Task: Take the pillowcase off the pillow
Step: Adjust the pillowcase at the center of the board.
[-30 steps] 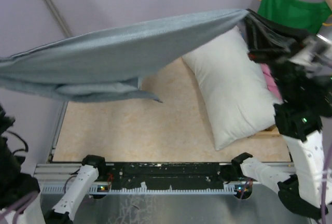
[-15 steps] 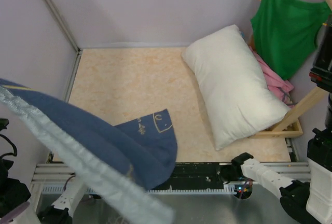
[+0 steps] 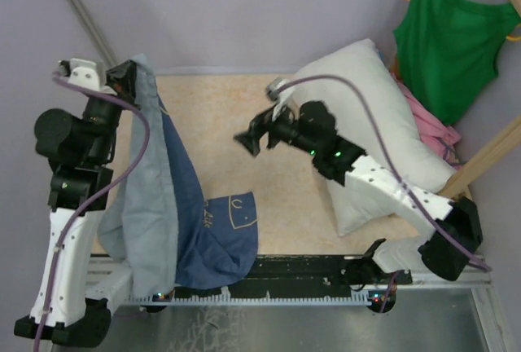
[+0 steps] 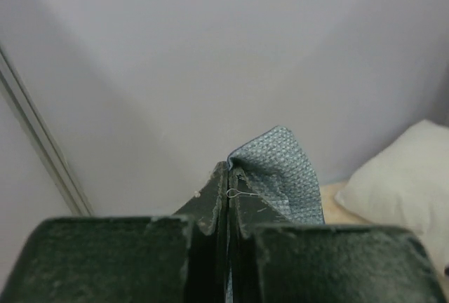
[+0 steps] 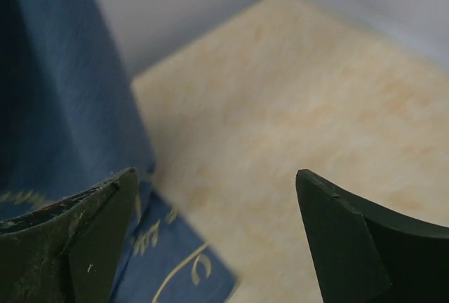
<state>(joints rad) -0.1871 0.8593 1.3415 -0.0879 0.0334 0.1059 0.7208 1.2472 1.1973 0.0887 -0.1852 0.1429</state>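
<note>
ok so the job itself looks basically done to me, it's the wrap-up that worries me. Nearest to the arms, the bottom of the pillowcase [image 3: 191,234] is bunched up, dark blue side out, and it's hanging over the front rail [image 3: 301,270] at the near edge of the table [image 3: 220,116]. If it gets dropped from here I reckon the weight could drag the whole thing off the front, or it could snag on the toothed strip along that rail. Going up the left side, the left gripper [image 4: 227,177] is clamped tight on just a small fold of the pillowcase, held high, with all the cloth dangling from that one pinch, so a quick swing might pull it free early. Mid-table, the right gripper [image 5: 215,174] is wide open with nothing in it, hovering above bare tabletop near the hanging cloth, and a careless move there could catch the fabric. Further back on the right, the pillow [image 3: 366,99] lies bare and white, with the right arm stretched across it, so pulling back sloppily might shove it toward the green tank top [image 3: 456,34].
</note>
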